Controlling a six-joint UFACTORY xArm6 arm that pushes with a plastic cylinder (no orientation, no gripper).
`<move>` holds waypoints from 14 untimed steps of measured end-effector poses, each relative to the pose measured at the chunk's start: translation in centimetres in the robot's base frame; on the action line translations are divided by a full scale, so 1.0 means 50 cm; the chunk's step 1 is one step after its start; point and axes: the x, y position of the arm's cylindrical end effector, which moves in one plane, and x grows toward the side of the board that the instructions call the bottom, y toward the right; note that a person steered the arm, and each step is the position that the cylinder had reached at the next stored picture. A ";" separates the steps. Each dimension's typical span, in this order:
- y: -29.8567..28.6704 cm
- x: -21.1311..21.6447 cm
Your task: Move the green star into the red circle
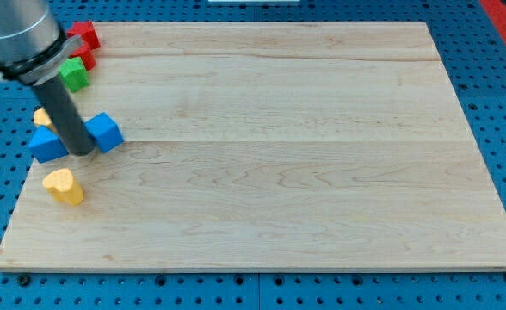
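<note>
A green block (75, 76), partly hidden behind my arm, sits near the board's top-left corner; its shape is hard to make out. Just above it lie a red block (83, 58) and a second red block (86, 34), touching or nearly touching each other. My dark rod comes down from the view's top left. My tip (81, 152) rests on the board between a blue block (46, 145) on its left and a blue cube (107, 131) on its right, close to both. The tip is well below the green block.
A yellow block (42, 116) peeks out left of the rod, above the blue block. A yellow heart (64, 186) lies below the tip near the left edge. All blocks are clustered along the wooden board's (279, 172) left side.
</note>
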 end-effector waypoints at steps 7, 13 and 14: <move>0.035 -0.089; 0.029 -0.160; -0.130 -0.144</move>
